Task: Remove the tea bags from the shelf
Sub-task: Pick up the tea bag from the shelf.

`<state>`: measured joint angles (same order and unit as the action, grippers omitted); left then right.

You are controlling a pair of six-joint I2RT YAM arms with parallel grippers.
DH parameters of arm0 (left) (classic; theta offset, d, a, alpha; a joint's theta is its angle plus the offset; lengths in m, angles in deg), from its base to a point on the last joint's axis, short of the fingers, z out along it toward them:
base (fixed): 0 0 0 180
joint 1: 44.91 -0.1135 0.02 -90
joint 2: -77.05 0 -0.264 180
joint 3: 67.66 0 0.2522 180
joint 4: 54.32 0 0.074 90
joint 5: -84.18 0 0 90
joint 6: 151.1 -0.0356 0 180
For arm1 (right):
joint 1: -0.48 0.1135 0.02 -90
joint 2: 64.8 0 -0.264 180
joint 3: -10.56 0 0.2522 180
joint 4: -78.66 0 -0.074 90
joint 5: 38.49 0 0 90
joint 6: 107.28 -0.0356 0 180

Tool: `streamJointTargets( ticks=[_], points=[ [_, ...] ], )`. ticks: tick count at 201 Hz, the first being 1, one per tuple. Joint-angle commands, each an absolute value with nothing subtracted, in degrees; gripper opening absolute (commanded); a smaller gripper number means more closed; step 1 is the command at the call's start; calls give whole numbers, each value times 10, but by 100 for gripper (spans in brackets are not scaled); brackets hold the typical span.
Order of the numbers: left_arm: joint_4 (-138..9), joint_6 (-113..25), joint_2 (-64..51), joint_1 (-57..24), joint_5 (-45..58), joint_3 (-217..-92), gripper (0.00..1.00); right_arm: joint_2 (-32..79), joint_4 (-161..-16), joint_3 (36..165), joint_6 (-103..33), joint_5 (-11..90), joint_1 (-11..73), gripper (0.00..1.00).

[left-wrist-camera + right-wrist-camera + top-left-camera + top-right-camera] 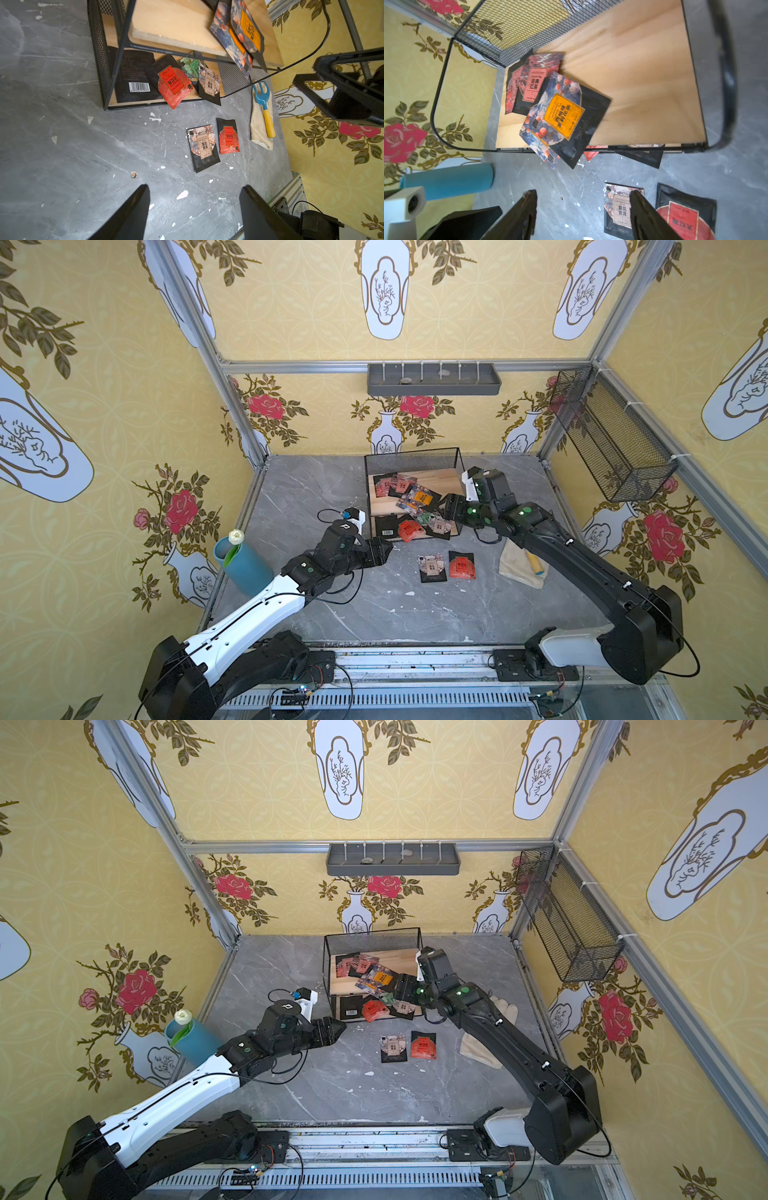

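Left wrist view: your left jaws spread, empty, above surface [62, 145]. Your right jaws spread too, beside shelf [436, 479] upper board. Most tea bags [422, 497] on shelf, two on surface out front.

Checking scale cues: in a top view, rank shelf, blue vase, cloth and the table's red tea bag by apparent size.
shelf
blue vase
cloth, partly behind the right arm, so unsure
red tea bag on the table

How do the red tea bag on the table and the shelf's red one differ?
The table's red tea bag lies on grey marble; the shelf's red tea bag, on the lower wooden board. The table's lies flat; the shelf's overhangs the edge. Both have black borders.
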<state>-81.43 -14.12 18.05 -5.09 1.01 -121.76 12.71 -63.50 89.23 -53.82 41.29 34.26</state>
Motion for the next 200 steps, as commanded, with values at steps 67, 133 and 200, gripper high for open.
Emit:
streamJointTargets(
  ticks=[67, 133, 200],
  points=[
    [-803, -141, 192, -51, 11, -1205, 77, 173, -777, 857, -635, 332, 329, 69],
    [-805, -140, 196, -51, 6, -1201, 77, 210, -807, 868, -660, 297, 310, 54],
    [-806, -140, 198, -51, 2, -1198, 77, 223, -811, 866, -673, 272, 306, 41]
  ],
)
